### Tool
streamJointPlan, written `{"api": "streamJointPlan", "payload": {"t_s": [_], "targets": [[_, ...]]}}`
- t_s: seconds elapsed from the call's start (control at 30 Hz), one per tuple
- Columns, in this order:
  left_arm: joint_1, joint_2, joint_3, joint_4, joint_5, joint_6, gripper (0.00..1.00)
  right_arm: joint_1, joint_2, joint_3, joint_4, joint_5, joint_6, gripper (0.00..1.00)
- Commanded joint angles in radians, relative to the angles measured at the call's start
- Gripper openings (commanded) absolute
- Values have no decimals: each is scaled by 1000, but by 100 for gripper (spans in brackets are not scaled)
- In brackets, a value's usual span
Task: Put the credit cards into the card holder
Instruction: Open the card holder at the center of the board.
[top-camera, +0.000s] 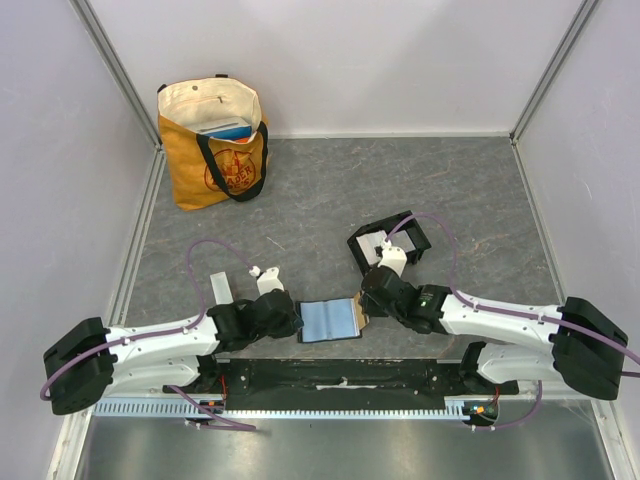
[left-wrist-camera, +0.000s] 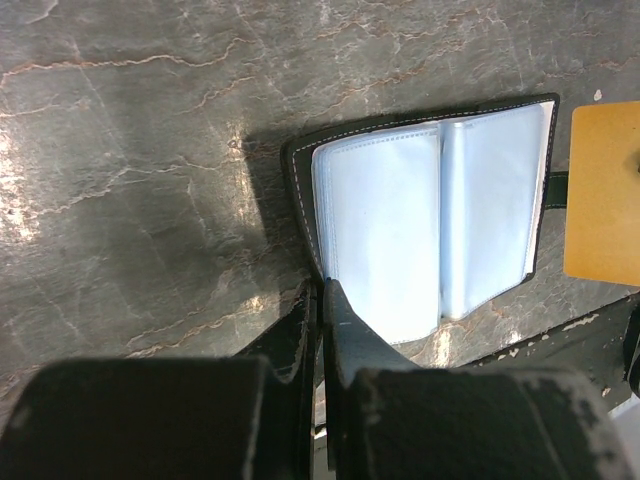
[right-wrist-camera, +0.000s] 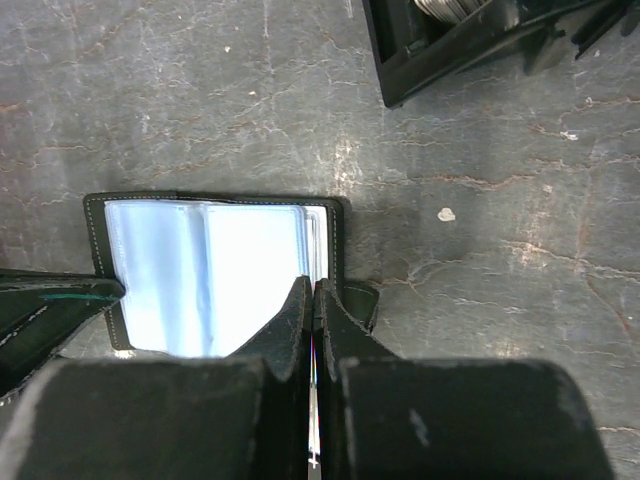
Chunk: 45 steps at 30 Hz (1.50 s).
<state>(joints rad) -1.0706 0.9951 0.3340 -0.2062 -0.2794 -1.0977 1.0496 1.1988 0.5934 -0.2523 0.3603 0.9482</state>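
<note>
I see the orange card pinched edge-on in my right gripper, low at centre frame beside the open wallet. The black tray sits just upper right (pale cards inside). My left gripper, arm stretched low, is pressed together at the wallet's left edge.

A cream-and-orange tote bag stands far left on the desk; an open black folding wallet lies near-centre.

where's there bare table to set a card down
Free: the stretch between the tote bag and the black tray, and the far right corner. Crowded: near centre, where the left gripper and the right gripper, holding an orange card, flank the open wallet.
</note>
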Motion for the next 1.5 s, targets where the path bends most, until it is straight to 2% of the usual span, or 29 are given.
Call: {"api": "streamJointPlan", "payload": {"t_s": [0.0,0.43,0.7,1.07,1.47], "targets": [[3,2,23,41,-26,38,2,-3,10,-12,16,11,-14,0],[3,13,23,53,-18,39,2,-3,48,-64,128,-34,6,0],[3,0,22,39,-24,35,2,-3,-65,-20,2,100,-17,0],[3,8,30,44,-21,41,2,-3,10,-38,126,-10,-12,0],[5,7,30,45,-18,39,2,-3,47,-66,154,-9,1,0]]}}
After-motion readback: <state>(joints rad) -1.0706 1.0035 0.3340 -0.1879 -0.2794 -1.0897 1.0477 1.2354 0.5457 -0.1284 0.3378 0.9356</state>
